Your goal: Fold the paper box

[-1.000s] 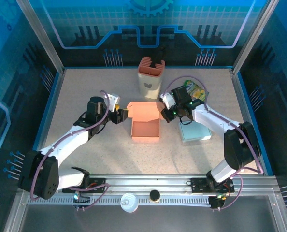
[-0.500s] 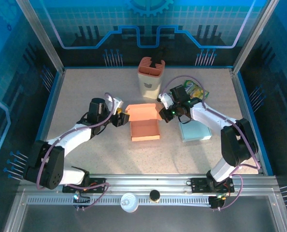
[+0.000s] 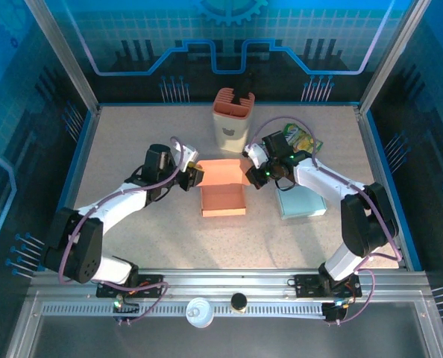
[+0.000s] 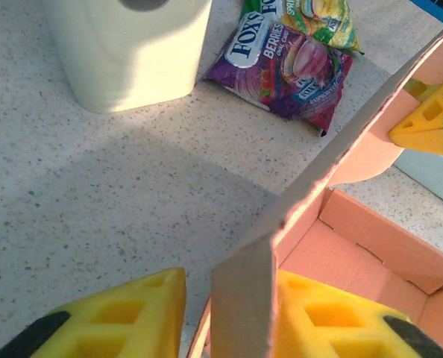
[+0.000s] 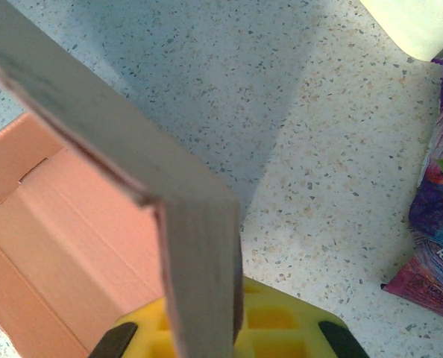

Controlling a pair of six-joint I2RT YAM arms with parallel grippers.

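Note:
The salmon paper box (image 3: 224, 200) lies open at the table's middle, its back flap (image 3: 221, 171) standing up. My left gripper (image 3: 192, 177) is at the flap's left end. In the left wrist view it (image 4: 233, 313) is open and straddles the flap edge (image 4: 244, 294): the right finger (image 4: 333, 321) touches the card, while the left finger (image 4: 110, 317) stands apart from it. My right gripper (image 3: 253, 176) is at the flap's right end. In the right wrist view it (image 5: 206, 335) is shut on the flap (image 5: 199, 253). The box's inside (image 5: 50, 224) shows on the left.
A cream holder (image 3: 233, 118) stands behind the box. A purple sweets bag (image 3: 302, 140) lies at the back right, with a pale blue flat box (image 3: 302, 203) under the right arm. A white cup (image 3: 198, 312) and a dark cap (image 3: 239, 302) sit on the front rail.
My left gripper has moved right to the flap's left end and now straddles it. The box shifted slightly. The right gripper has kept its hold.

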